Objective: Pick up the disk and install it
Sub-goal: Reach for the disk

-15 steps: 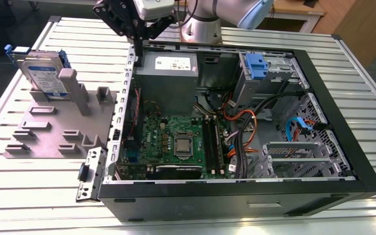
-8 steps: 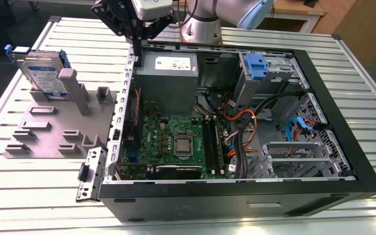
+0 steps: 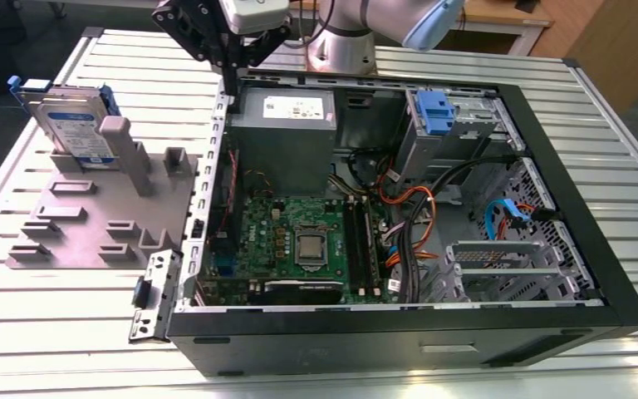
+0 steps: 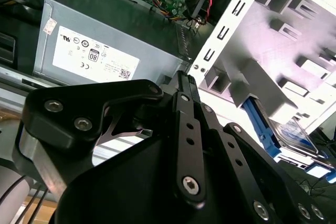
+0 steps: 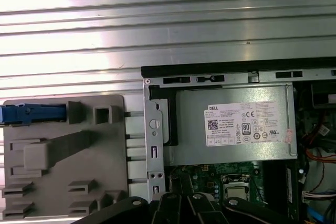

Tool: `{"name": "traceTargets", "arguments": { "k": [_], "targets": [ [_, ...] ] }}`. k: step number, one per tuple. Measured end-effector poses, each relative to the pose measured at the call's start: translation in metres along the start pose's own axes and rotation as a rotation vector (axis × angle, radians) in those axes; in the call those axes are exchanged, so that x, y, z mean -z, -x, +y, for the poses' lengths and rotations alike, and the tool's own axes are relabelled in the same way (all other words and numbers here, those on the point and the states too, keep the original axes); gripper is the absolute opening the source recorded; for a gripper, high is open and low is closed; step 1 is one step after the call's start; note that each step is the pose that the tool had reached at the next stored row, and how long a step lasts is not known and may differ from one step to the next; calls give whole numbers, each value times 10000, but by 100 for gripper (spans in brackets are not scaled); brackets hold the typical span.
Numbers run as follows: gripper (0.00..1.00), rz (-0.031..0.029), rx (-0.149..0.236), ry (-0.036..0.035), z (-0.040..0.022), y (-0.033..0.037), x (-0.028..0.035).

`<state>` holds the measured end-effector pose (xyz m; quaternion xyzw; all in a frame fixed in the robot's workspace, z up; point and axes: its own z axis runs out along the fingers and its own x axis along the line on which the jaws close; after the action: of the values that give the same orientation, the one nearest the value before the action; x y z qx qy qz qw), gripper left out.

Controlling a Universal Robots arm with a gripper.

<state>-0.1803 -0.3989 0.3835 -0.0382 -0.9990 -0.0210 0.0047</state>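
Observation:
The disk (image 3: 73, 125), a silver drive with a white-and-blue label and blue rails, stands on edge in a slot at the far end of the grey fixture (image 3: 86, 220), at the exterior view's left. In the second wrist view the disk (image 4: 295, 136) leans in that slot, and in the first wrist view its blue rail (image 5: 32, 114) shows. My gripper (image 3: 232, 63) hangs shut and empty above the back left corner of the open computer case (image 3: 585, 249), to the right of the disk and apart from it. Both wrist views show the black gripper (image 4: 185, 80) (image 5: 181, 196) with its fingers together.
Inside the case lie a grey power supply (image 3: 286, 125) directly under the gripper, a green motherboard (image 3: 296, 241), loose cables (image 3: 408, 208) and a drive bay with a blue latch (image 3: 435, 112) at the back right. Everything rests on a ribbed metal table (image 3: 64, 316).

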Motion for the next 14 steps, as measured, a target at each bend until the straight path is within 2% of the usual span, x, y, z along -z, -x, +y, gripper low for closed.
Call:
{"name": "traceTargets", "arguments": {
  "k": [14],
  "targets": [
    [11, 0, 0, 0, -3, -35, -3]
  ]
}}
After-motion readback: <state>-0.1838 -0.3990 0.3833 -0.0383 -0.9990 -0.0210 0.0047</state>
